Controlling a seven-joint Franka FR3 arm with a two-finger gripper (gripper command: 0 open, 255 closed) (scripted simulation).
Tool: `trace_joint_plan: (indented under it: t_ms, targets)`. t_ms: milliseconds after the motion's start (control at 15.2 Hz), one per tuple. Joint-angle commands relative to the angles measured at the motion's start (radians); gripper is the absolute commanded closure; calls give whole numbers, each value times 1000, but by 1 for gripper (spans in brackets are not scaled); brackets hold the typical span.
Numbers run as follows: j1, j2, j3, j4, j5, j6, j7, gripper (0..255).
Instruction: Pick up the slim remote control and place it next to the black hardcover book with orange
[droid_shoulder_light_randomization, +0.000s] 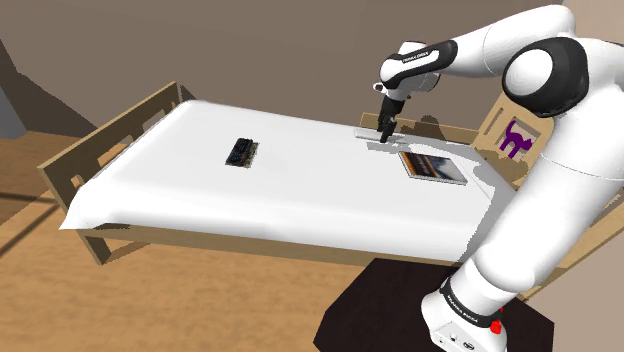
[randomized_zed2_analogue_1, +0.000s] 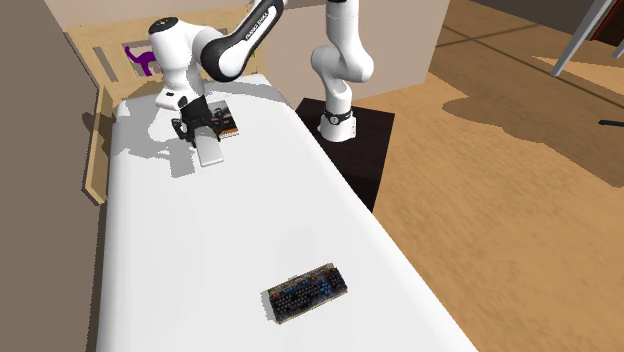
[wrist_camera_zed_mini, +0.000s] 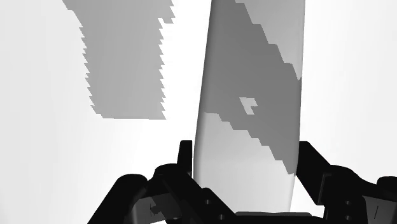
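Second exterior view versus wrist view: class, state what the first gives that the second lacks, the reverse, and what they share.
The second exterior view adds the keyboard far down the white bed, the book near the gripper, and the arm's stand. The wrist view adds the close look: both fingers press the remote at its long edges, its shadow lying apart on the sheet. Shared: the pale grey remote in the gripper, over the white bed.
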Motion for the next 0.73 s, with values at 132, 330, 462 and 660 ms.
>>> trace_joint_plan:
  t_ms: [132, 330, 462, 660]
  targets:
    - [-20, 31, -10, -4, 15, 31, -40, 255]
    - [-22, 48, -8, -24, 23, 68, -46, 255]
    - [-23, 60, -7, -37, 30, 92, -50, 255]
    - [-25, 80, -4, -54, 40, 127, -57, 255]
